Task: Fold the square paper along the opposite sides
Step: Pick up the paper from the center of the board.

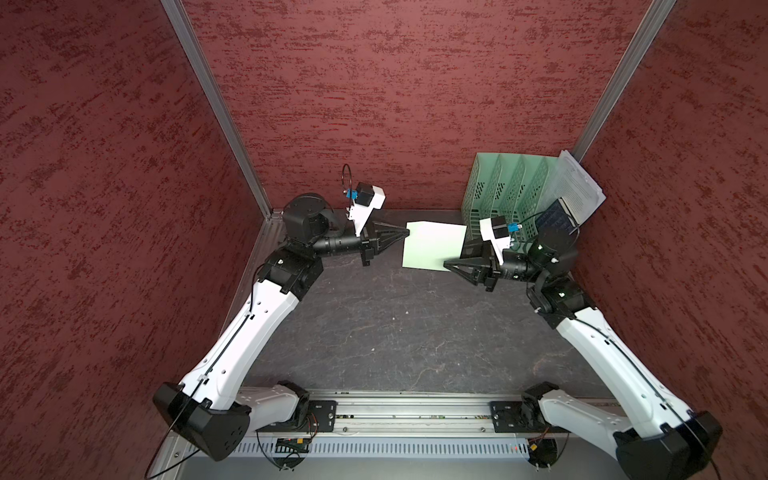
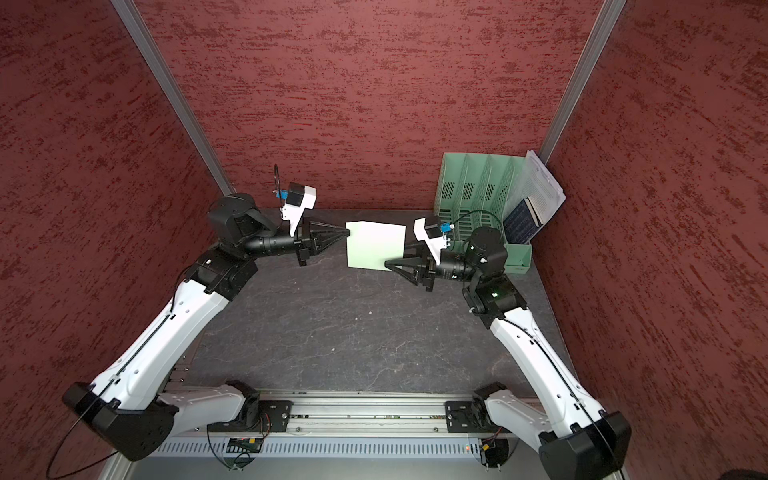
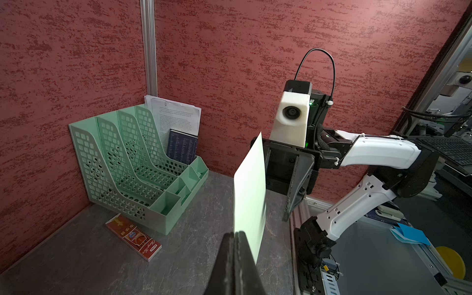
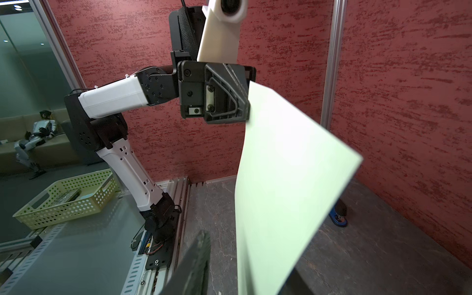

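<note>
Grip matters now: our thin pale yellow-green square paper (image 1: 432, 245) hangs above the dark grey tabletop (image 1: 395, 332), its far corner clamped in the left gripper (image 1: 405, 236). The right gripper (image 1: 448, 264) straddles the opposite corner, jaws apart; we should pinch squarely, keeping the sheet taut.

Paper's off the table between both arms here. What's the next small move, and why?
Probably close the right fingers fully on the square paper. The left fingers already pinch one corner, holding it off the table, while in the right wrist view the sheet passes between right fingers that stand apart, not yet gripping.
</note>
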Controlling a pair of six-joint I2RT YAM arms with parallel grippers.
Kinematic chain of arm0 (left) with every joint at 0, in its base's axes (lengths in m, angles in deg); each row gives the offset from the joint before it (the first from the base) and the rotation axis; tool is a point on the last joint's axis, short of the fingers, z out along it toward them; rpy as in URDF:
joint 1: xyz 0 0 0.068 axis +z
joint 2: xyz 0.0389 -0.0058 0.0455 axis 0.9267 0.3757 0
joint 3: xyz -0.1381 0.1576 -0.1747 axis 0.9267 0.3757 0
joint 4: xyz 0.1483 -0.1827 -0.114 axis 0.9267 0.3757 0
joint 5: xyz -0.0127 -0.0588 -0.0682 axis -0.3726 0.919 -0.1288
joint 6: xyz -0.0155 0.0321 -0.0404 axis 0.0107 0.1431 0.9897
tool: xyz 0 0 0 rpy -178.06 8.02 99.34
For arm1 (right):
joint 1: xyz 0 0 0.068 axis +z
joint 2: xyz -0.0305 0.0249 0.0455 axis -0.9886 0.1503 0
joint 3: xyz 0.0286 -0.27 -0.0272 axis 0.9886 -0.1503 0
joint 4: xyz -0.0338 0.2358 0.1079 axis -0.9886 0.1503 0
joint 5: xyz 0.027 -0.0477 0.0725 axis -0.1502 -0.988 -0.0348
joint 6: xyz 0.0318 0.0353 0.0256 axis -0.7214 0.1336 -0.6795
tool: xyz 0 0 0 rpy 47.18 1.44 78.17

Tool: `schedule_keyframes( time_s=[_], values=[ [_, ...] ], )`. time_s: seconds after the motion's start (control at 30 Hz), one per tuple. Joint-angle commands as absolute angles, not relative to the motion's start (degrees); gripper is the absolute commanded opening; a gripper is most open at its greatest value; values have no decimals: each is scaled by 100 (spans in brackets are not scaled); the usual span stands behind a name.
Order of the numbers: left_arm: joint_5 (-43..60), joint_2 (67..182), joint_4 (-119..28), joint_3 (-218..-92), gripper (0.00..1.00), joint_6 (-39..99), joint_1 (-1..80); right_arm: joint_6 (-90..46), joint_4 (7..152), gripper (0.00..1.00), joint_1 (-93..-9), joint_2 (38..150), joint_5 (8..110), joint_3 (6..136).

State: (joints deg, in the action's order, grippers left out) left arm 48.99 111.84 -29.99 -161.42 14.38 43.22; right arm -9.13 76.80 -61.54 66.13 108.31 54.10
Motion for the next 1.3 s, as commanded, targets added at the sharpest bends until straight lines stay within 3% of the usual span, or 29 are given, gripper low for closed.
schedule_keyframes(
  time_s=[0.0,0.13,0.23,0.3,0.33,0.37,0.4,0.43,0.47,0.7,1.07,1.27],
  values=[
    [4954,11147,-2904,-16210,0,1327,4315,-862,7593,31,-6177,6471,10676,5565],
    [4934,11138,-2851,-16177,0,1265,4315,-879,7560,21,-6177,6457,10557,5557],
    [4943,11140,-2860,-16175,0,1277,4315,-906,7560,0,-6176,6478,10493,5552],
    [4968,11130,-2870,-16175,0,1277,4315,-934,7543,0,-6176,6479,10412,5536],
    [4972,11113,-2880,-16161,11,1272,4315,-934,7553,0,-6178,6479,10399,5535],
    [5002,11091,-2903,-16139,36,1279,4315,-934,7544,0,-6181,6475,10360,5537],
    [5029,11058,-2948,-16096,76,1264,4315,-936,7551,0,-6176,6471,10329,5528],
    [5084,11023,-2990,-16046,93,1256,4315,-915,7567,0,-6176,6458,10308,5528],
    [5193,10977,-3020,-15999,100,1214,4322,-891,7591,0,-6176,6453,10281,5534],
    [5790,11137,-3141,-15998,100,1200,4446,-953,7538,0,-6180,6453,10361,5527],
    [5775,11499,-4338,-15739,100,1867,4407,-1332,7185,0,-6169,6541,10650,5495],
    [5620,11428,-4975,-15489,81,2161,4376,-1374,7130,0,-6167,6550,10667,5478]
  ],
)
